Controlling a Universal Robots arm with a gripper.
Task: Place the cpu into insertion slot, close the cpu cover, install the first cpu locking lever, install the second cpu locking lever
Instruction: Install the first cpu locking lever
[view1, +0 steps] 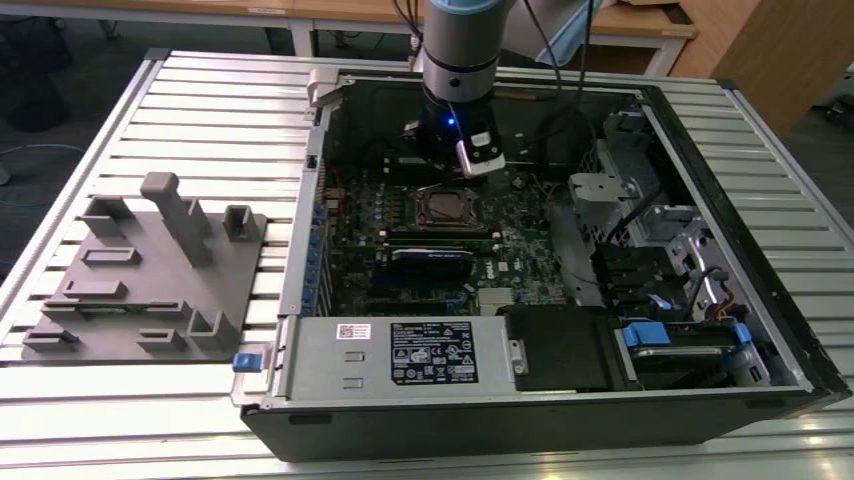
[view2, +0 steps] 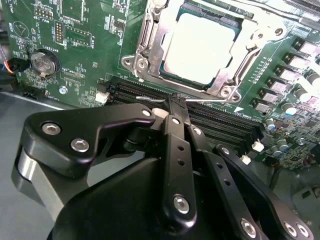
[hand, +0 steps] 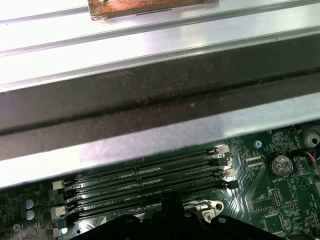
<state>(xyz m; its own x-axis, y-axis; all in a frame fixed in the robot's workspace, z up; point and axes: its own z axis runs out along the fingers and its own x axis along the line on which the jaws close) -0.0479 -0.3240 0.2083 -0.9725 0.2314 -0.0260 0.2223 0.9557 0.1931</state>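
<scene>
Exterior view: claw (view1: 442, 182) beside insertion slot (view1: 443, 208); second wrist view: cpu (view2: 197, 47) seated.

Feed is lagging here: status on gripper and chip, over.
Gripper shut, tips at the thin wire lever. Chip seated, cover down over it. Nothing blocking the lever.

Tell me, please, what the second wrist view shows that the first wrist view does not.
Second wrist view: the cpu under the closed cover, with the end effector shut on a lever. First wrist view: the case wall and table beyond. Both: memory slots, coin battery, end effector.
</scene>
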